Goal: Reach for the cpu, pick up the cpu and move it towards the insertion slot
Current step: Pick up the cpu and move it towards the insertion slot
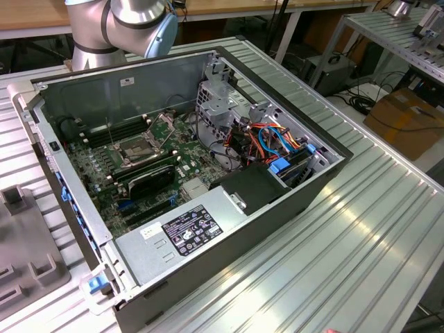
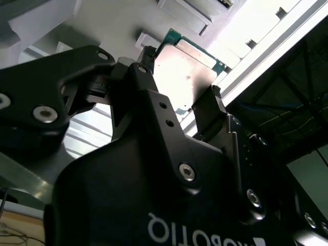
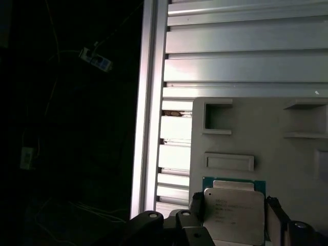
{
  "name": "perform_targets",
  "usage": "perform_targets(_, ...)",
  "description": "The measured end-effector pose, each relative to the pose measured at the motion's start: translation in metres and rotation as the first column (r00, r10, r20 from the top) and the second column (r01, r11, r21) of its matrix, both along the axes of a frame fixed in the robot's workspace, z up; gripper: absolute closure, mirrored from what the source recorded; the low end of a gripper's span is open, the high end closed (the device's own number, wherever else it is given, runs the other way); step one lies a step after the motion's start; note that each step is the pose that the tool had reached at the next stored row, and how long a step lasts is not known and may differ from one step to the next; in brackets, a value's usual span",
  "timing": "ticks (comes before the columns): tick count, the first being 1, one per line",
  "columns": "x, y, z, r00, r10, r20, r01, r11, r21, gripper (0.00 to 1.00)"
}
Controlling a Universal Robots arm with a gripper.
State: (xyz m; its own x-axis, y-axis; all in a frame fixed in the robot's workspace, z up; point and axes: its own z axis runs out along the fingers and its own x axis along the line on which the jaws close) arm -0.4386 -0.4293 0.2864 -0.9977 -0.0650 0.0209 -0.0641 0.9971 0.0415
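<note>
I have the fingers (image 2: 212, 105) set narrow on the cpu (image 2: 185, 72), one against each opposite edge, gripping it. Behind it is a grey tray (image 3: 287, 164) on the slatted worktop (image 3: 246, 51); I cannot tell whether cpu and tray touch. The insertion slot (image 1: 139, 149) sits well apart, inside the open computer case (image 1: 90, 97)

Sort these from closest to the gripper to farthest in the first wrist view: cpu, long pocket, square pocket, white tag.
1. cpu, right at the gripper.
2. long pocket, in the grey tray beside it.
3. square pocket, farther along the tray.
4. white tag, out in the dark past the table edge.
</note>
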Motion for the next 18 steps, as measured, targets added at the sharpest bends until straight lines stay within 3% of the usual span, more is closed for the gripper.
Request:
perform_targets(1, 0.0000, 0.0000, 0.0002, 1.0000, 0.000, 0.0005, 0.000, 1.0000, 0.0003, 0.45)
perform_targets(4, 0.0000, 0.0000, 0.0108, 1.0000, 0.000, 0.0002, 0.000, 1.0000, 0.0000, 0.45)
perform_targets(9, 0.0000, 0.0000, 0.0189, 1.0000, 0.000, 0.0010, 0.000, 1.0000, 0.0000, 0.45)
perform_targets(13, -0.0002, -0.0002, 0.0201, 1.0000, 0.000, 0.0018, 0.000, 1.0000, 0.0000, 0.45)
perform_targets(15, -0.0002, -0.0002, 0.0246, 1.0000, 0.000, 0.0019, 0.000, 1.0000, 0.0001, 0.45)
perform_targets(17, -0.0002, -0.0002, 0.0341, 1.0000, 0.000, 0.0020, 0.000, 1.0000, 0.0001, 0.45)
perform_targets(18, -0.0003, -0.0002, 0.0449, 1.0000, 0.001, 0.0020, -0.001, 1.0000, 0.0001, 0.45)
